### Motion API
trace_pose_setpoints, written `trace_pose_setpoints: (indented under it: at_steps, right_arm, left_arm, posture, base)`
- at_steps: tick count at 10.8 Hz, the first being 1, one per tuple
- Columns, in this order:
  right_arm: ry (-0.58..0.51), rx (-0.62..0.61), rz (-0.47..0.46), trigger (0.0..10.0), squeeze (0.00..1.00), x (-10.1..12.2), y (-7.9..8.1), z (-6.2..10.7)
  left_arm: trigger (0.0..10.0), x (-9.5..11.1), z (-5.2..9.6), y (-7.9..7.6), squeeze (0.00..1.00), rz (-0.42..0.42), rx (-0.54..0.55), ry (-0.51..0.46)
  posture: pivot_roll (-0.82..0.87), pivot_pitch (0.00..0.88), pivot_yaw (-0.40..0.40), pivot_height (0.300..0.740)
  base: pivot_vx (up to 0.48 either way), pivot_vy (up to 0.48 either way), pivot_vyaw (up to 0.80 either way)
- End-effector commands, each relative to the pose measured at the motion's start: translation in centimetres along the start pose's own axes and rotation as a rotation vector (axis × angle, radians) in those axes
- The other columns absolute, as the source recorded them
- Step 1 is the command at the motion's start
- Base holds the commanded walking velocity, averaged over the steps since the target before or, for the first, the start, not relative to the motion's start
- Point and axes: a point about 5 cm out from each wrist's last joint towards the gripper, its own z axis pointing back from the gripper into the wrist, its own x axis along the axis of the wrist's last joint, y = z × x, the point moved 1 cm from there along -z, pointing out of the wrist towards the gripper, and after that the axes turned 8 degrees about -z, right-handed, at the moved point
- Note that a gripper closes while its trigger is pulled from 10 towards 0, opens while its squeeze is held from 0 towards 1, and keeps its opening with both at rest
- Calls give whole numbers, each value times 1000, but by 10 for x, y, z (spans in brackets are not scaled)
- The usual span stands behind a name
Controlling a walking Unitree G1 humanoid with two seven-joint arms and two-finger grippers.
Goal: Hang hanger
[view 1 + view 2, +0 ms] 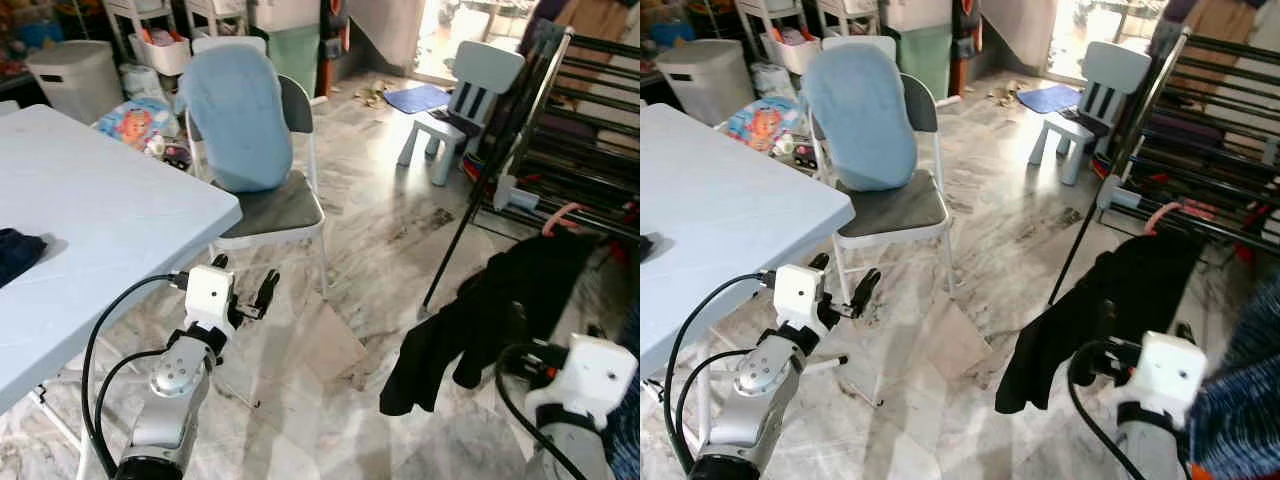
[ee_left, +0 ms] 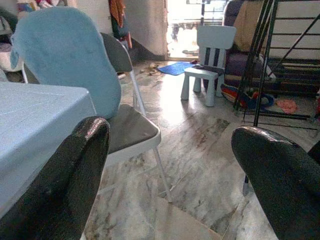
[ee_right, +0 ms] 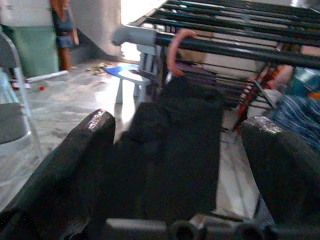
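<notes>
A pink hanger (image 3: pixel 175 50) hooks over the front rail of the black drying rack (image 3: pixel 240 50), seen at the right in the eye views (image 1: pixel 590 110). A black garment (image 1: pixel 490 310) hangs from it, drooping towards the floor. My right gripper (image 3: pixel 184 122) is open, just in front of the garment (image 3: pixel 170 145), with its fingers spread on either side and not touching it. My left gripper (image 1: pixel 243 278) is open and holds nothing, low beside the table's edge and pointing towards the chair.
A white folding table (image 1: pixel 100 200) with a dark cloth (image 1: pixel 15 250) stands at the left. Behind it is a folding chair with a blue cushion (image 1: pixel 240 120). A small white chair (image 1: pixel 460 90) stands near the rack. A beige patch is part of the marble floor.
</notes>
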Motion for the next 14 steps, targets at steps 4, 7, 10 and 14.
trace_pose_setpoints:
  at_steps: [4, 7, 10, 14]
  right_arm:
    - [36, -76, -46, 10000, 0, -3, -5, 4]
    - [25, -81, -24, 10000, 0, 2, -9, -2]
    - [22, -60, -9, 10000, 0, 4, -7, -7]
    - [47, -6, -10, 10000, 0, 0, 2, -6]
  left_arm:
    - [10000, 4, -11, -14, 0, 30, -66, 2]
    - [10000, 9, -14, -36, 0, 89, -187, -31]
    - [10000, 7, -16, -42, 0, 113, -218, -29]
    - [10000, 4, -16, -42, 0, 123, -222, -13]
  posture:
    - [16, 0, -27, 740]
    - [2, 0, -34, 740]
    - [-1, 0, -36, 740]
    - [-4, 0, -35, 740]
  base:
    - [0, 0, -553]
    - [89, 0, -800]
    - [331, 0, -800]
    - [340, 0, -600]
